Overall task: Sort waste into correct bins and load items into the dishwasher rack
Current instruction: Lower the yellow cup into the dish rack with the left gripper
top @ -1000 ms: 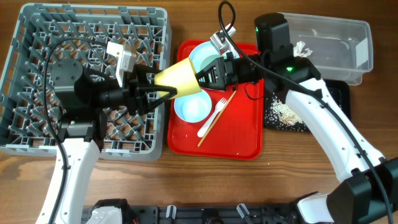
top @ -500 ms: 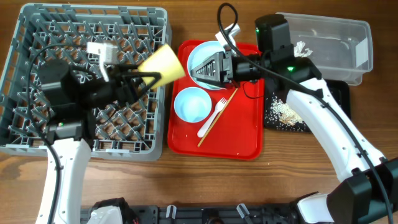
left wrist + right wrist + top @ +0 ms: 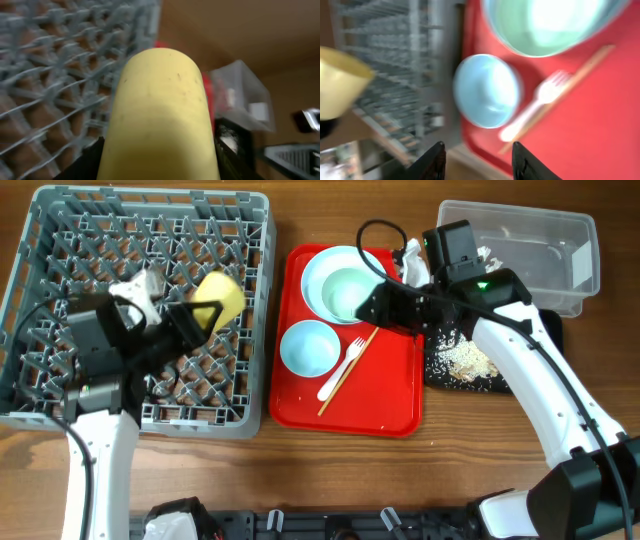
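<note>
My left gripper [image 3: 197,315] is shut on the small yellow cup [image 3: 222,295] and holds it on its side above the right part of the grey dishwasher rack [image 3: 60,240]. The cup fills the left wrist view [image 3: 160,115]. My right gripper [image 3: 372,308] is open and empty above the red tray [image 3: 390,405]. In the right wrist view its fingers [image 3: 479,146] hang over the pale blue bowl [image 3: 487,92], white fork [image 3: 535,112] and chopstick [image 3: 580,70]. The pale green bowl [image 3: 348,292] sits on the white plate [image 3: 318,270].
The clear tub [image 3: 530,250] stands at the back right with a white tissue [image 3: 487,256] in it. The black tray [image 3: 545,330] in front of it holds rice scraps [image 3: 460,358]. The rack's upright pegs lie under the cup.
The yellow cup went from between both grippers at the tray's edge leftward over the rack, held by the left gripper alone. The right gripper drew back to the right.
</note>
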